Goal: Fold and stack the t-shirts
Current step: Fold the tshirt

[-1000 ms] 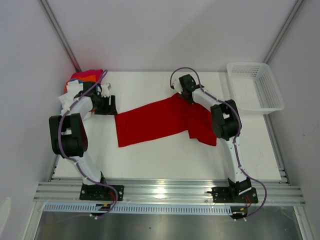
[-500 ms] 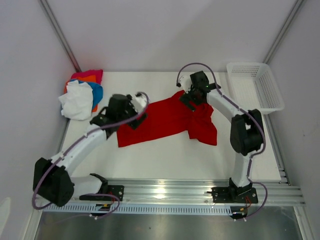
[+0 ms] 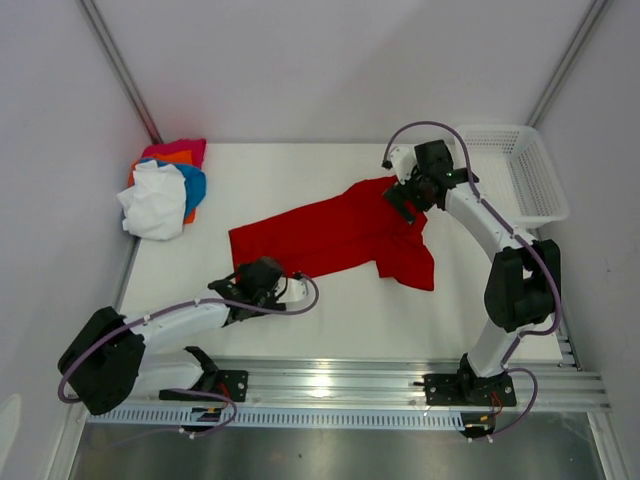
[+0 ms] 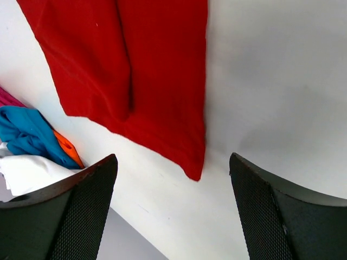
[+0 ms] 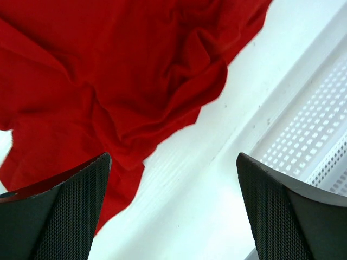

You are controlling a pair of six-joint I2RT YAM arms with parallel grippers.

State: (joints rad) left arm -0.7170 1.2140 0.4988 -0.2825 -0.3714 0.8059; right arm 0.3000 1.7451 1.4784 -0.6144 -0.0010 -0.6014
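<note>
the red t-shirt (image 3: 330, 235) is left stretched across the table (image 3: 340, 320); the left gripper (image 3: 262, 280) is now brought to its near-left corner, the right gripper (image 3: 403, 202) to its bunched far end, both gaping and empty, folding judged unstarted

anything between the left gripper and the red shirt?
Nothing visible. The left gripper hangs open above the red shirt's near corner, and only table shows beside it. The pile of other shirts lies well off to the side.
</note>
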